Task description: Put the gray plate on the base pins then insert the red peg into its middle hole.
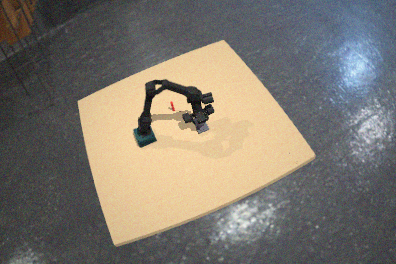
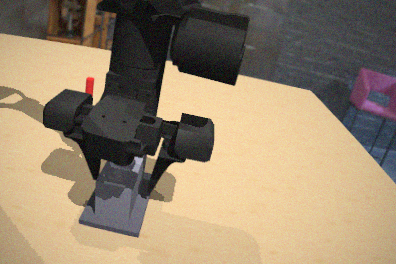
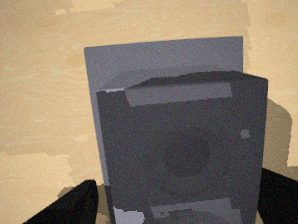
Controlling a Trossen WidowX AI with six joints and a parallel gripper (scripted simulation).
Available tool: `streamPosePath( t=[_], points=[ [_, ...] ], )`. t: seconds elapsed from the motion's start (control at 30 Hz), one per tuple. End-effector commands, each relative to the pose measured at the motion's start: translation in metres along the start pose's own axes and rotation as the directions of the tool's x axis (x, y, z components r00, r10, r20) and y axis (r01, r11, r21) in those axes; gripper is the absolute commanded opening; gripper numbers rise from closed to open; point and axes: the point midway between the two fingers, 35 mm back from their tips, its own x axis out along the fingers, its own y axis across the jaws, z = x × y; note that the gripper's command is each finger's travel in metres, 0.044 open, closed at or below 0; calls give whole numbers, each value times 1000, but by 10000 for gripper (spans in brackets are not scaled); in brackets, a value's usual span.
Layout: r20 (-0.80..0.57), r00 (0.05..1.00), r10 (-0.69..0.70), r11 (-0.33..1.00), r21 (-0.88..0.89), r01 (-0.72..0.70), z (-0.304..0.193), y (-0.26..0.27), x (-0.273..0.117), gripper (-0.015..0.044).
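Note:
The gray base lies on the table under the gripper. The gray plate, a thick block, is over the base; its round middle hole shows dark in the wrist view. The base pins are hidden, and whether the plate lies fully flat cannot be told. My gripper is open, its fingers standing apart on either side of the plate. The red peg stands on the table away from the gripper, behind it in the exterior view.
The arm's teal mount is on the wooden table top. The arm arches over the table between the mount and the base, near the red peg. The arm's shadows fall around the base. A pink chair stands beyond the table.

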Motion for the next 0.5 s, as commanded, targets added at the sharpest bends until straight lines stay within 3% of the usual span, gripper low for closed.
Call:
streamPosePath(
  t=[0.0,0.23,0.47],
  points=[
    [0,1000,-1,1000,0,1,0,0,0,440],
    [-1,1000,-1,1000,-1,1,0,2,-11,440],
    [-5,1000,2,1000,-4,-2,1,1,-113,440]
  ],
)
